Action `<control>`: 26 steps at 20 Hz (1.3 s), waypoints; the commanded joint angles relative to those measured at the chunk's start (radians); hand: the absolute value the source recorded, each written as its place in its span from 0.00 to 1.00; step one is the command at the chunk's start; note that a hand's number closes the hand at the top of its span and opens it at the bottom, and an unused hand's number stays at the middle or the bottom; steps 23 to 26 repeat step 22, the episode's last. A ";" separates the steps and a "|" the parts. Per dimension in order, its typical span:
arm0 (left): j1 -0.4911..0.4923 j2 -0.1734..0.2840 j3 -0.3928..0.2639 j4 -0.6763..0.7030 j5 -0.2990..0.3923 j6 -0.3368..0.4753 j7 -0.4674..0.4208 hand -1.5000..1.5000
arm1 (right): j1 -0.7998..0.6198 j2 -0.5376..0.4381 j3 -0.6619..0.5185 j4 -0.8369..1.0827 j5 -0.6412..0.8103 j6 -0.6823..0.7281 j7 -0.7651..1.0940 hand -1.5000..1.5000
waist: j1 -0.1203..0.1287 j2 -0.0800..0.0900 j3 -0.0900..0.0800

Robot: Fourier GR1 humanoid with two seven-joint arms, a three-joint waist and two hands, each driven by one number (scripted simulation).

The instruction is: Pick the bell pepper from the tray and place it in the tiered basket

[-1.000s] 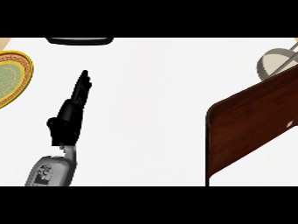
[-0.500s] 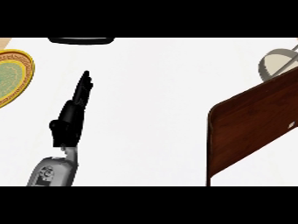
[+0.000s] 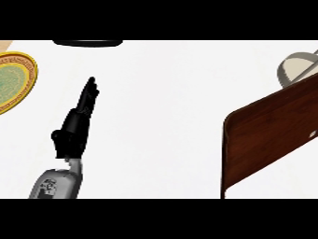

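Almost nothing is changing here: the left hand (image 3: 75, 125) is standing in the lower left of the frame just where it stood a second ago, fingers straight and relaxed, pointing up the frame, grasping nothing, its grey forearm (image 3: 54, 183) coming in from the bottom edge. It is looking like a resting hand rather than a reaching one. The right hand is not showing anywhere, so nothing can be said of it. The wooden tray (image 3: 278, 135) is filling the right side of the frame, tilted across the corner, and what is showing of its dark brown surface is bare; the bell pepper is not appearing in this view at all, so I cannot tell where it is lying, whether on a part of the tray beyond the frame or elsewhere. At the upper right the tiered basket (image 3: 300, 69) is peeking in, just above the tray, only a grey bowl and some wire showing. At the left edge a yellow patterned plate (image 3: 3, 84) is sitting on the white worktop (image 3: 168, 102), and a dark object (image 3: 87, 43) is cut off by the top edge. Judging from this stillness, the pick is not yet starting, and since the tray lies at the right, the unseen right hand seems the likelier one for it.
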 commanded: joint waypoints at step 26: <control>-0.019 -0.022 -0.002 -0.019 -0.006 0.019 0.003 0.50 | 0.107 -0.348 -0.324 0.330 -0.266 0.244 0.108 0.00 | -0.013 0.029 0.020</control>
